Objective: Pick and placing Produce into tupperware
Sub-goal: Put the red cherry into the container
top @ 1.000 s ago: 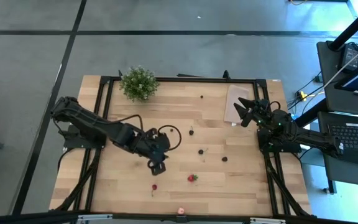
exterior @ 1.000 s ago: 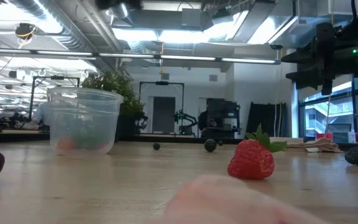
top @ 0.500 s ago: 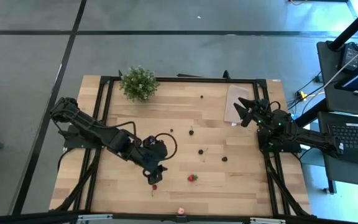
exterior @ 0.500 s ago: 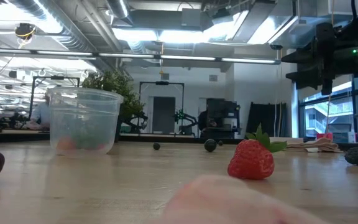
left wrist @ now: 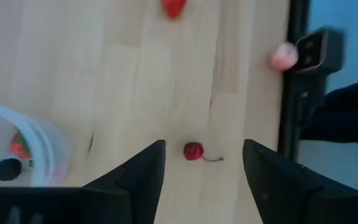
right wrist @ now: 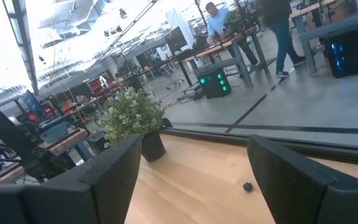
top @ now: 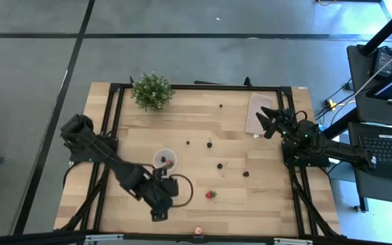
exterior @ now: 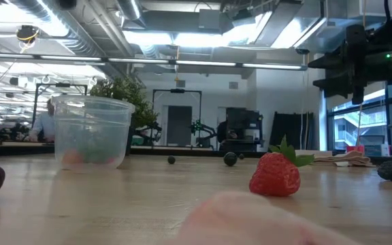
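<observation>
From above we see the left hand (top: pixel 160 212) low over the near part of the surface (top: pixel 203 129), just nearer than the cup (top: pixel 164 160); its fingers are hard to make out there. The left wrist view settles it: both dark fingers (left wrist: pixel 143 171) are spread, holding nothing, with a red cherry (left wrist: pixel 193 151) on the wood between them, apart from both. That same view looks into the cup (left wrist: pixel 23 149) and shows a strawberry (left wrist: pixel 20 144) and a dark berry (left wrist: pixel 5 169) inside, which from above are only a red and a dark speck. The low view shows the cup (exterior: pixel 92 132) upright with a blur of colour at its bottom, and a strawberry (exterior: pixel 275 174) lying near the camera; from above that strawberry (top: pixel 211 194) lies right of the left hand. Dark berries (top: pixel 220 165) are scattered mid-surface. The right hand (top: pixel 269 122) waits at the far right edge beside the beige sheet (top: pixel 258 112), fingers spread and empty. Its wrist view shows the plant (right wrist: pixel 132 118) against the room, with people beyond.
</observation>
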Tool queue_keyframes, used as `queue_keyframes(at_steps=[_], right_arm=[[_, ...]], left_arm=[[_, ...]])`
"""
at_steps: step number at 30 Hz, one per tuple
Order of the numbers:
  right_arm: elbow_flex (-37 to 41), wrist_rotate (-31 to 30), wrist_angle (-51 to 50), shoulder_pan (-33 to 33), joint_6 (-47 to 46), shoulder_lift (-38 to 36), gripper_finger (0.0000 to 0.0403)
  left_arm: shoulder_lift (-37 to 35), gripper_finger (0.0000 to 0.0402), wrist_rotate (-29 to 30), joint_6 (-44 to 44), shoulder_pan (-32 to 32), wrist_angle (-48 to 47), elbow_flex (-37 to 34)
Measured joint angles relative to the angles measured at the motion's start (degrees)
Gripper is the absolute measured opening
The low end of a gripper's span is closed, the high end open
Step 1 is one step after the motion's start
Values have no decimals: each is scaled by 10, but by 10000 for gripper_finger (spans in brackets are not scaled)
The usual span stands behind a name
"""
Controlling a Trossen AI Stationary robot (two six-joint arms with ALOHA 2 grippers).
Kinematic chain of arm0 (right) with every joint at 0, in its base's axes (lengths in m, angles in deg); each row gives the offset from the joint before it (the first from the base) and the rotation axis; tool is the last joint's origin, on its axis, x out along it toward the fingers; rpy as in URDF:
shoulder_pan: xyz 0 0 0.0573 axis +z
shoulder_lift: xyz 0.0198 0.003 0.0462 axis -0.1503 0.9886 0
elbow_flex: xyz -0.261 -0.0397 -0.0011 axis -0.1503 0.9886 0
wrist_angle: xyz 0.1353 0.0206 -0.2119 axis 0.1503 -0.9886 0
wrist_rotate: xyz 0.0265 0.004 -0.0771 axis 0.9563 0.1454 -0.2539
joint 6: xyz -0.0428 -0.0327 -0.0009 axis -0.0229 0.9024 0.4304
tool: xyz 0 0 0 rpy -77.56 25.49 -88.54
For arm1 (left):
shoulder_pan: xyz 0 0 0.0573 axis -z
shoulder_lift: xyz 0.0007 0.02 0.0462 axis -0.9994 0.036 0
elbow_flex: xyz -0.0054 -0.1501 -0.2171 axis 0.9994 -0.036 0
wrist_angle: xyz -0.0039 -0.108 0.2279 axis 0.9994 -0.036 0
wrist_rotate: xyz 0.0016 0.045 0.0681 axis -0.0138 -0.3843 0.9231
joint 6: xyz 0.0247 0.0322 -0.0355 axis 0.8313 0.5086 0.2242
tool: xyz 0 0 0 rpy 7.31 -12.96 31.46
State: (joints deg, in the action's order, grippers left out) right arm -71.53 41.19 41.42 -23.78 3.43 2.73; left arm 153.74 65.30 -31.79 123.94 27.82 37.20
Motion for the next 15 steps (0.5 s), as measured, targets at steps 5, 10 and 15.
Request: queue_keyframes(at_steps=[5, 10, 15], right_arm=[[0, 0, -1, 0, -4, 0, 295], [0, 0, -2, 0, -15, 0, 295], [0, 0, -3, 0, -14, 0, 295]], left_arm=[[47, 204, -4, -52, 6, 1, 0], [83, 204, -68, -152, -5, 2, 0], [104, 204, -94, -209, -13, 3, 0]])
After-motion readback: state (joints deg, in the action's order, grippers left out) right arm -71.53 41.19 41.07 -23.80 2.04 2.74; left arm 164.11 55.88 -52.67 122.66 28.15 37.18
